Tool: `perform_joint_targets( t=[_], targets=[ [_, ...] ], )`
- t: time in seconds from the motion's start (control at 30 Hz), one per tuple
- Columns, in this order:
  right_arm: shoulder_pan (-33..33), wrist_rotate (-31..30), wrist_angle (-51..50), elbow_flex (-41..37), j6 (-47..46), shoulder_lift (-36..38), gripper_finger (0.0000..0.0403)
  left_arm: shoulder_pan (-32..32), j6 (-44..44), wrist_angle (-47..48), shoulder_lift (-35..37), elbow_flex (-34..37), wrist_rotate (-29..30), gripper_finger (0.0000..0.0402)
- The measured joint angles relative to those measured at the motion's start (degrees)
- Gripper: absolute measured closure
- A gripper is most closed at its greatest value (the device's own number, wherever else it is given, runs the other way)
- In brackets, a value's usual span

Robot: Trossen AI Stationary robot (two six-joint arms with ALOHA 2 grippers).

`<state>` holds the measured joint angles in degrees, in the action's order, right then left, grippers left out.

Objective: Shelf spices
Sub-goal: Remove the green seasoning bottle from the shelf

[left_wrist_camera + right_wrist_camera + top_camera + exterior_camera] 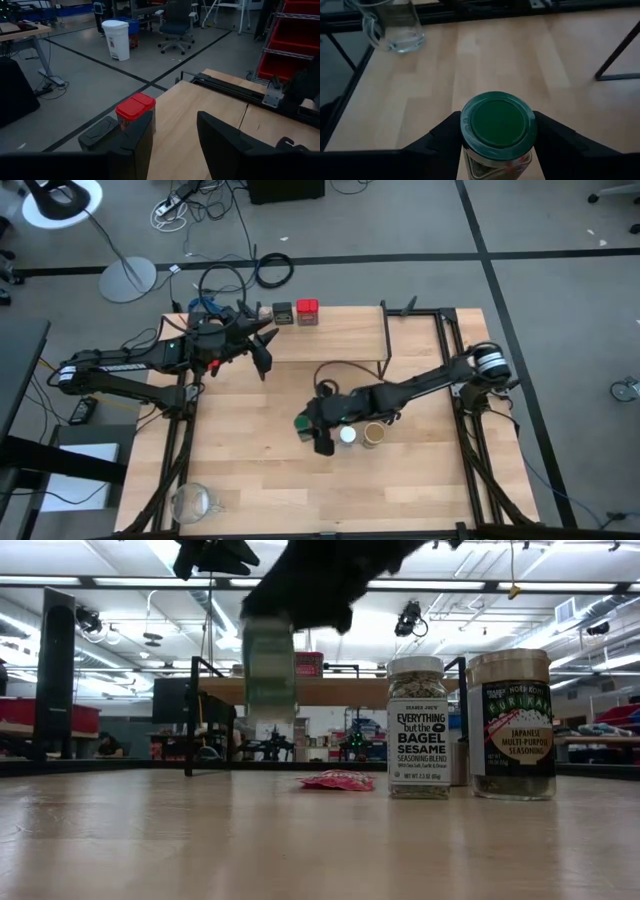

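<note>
My right gripper [312,425] is shut on the green-lidded jar [498,125], which hangs above the table in the low view [268,665]. Next to it stand the white-capped jar [347,435] and the wider tan-lidded jar [372,436] on their bases; the low view shows both, white-capped [417,727] and tan-lidded [510,723]. The red tin [307,311] and the dark square tin [283,312] stand on the shelf [345,330] at the far edge. My left gripper [175,142] is open, hovering just near of the red tin [136,111] and the dark tin [100,132]. My right gripper pinches the green jar between its two fingers, one finger [445,137] on each side of the jar's upper body just under the lid [470,145]. It comes from above, slanting in from the table's right. The jar stays upright and is lifted clear of the table.
A flat red packet [338,780] lies on the table behind the jars. A clear glass pitcher [195,502] stands near the table's near left corner. The shelf's black legs [385,345] and a dark cable loop [345,367] lie between the jars and the shelf.
</note>
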<state>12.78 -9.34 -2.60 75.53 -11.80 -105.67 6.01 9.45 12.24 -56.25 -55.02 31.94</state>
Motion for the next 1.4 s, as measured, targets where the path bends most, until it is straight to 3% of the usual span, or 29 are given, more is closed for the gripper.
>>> perform_joint_targets(
  t=[0.2,0.43,0.93,1.17,1.4],
  targets=[
    [0.7,-0.2,6.6,0.0,-3.2,-4.8,0.0201,0.0,0.0,0.2,0.0,0.0,0.0,0.0243],
    [1.2,-6.2,7.9,0.0,-5.2,-6.9,0.0201,0.0,0.1,0.6,0.0,0.0,0.0,0.0243],
    [2.2,-5.9,8.4,0.0,-6.6,-7.6,0.0201,0.0,0.2,0.5,0.0,0.0,0.0,0.0243],
    [2.3,-5.7,8.5,0.0,-6.6,-7.6,0.0142,0.0,0.3,0.5,0.0,0.0,0.0,0.0243],
    [2.4,-4.1,9.2,0.0,-6.1,-7.6,0.0152,0.0,0.9,0.5,0.0,0.0,0.0,0.0243]
  ],
)
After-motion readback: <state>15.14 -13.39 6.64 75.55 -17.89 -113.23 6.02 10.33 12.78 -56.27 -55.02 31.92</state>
